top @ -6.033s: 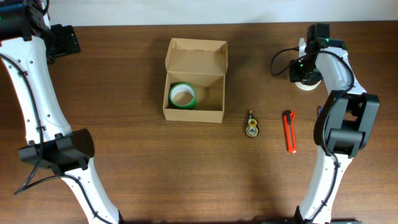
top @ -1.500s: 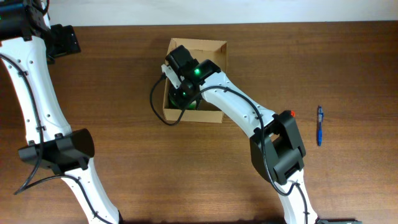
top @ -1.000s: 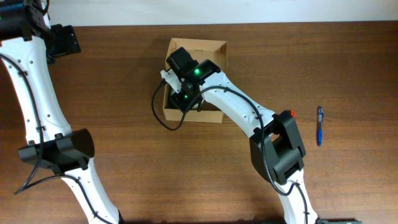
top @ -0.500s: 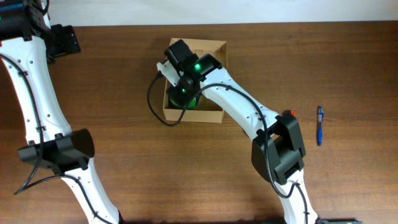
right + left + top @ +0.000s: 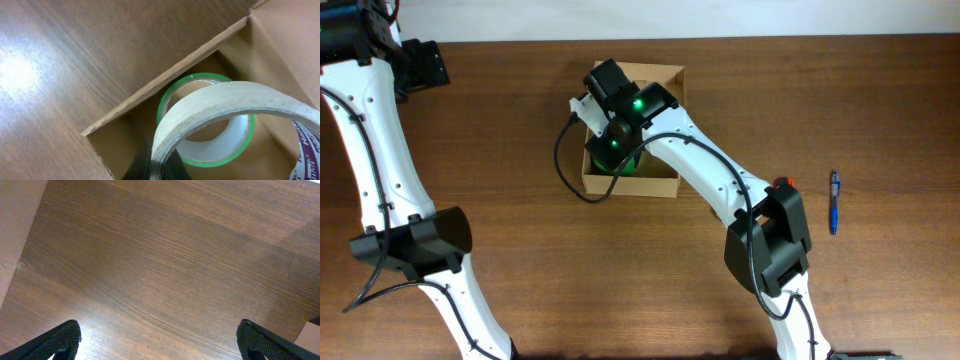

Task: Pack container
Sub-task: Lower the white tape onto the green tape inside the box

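Cardboard box on the worktop looks light and easily dented; better hold its side walls. Above it the right claw grips a whitish tape roll; the left claw gapes, empty.

Container mouth crowded by right arm and green tape roll; open table around.

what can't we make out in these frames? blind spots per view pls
Overhead: the right arm covers most of the container interior, so its contents are unreadable. A red item peeks from under the arm and can't be identified.
Right wrist: the white tape roll hides half the green tape roll and most of the right tool, which the bottom edge also cuts off.
Left wrist: the left tool shows only its tips.
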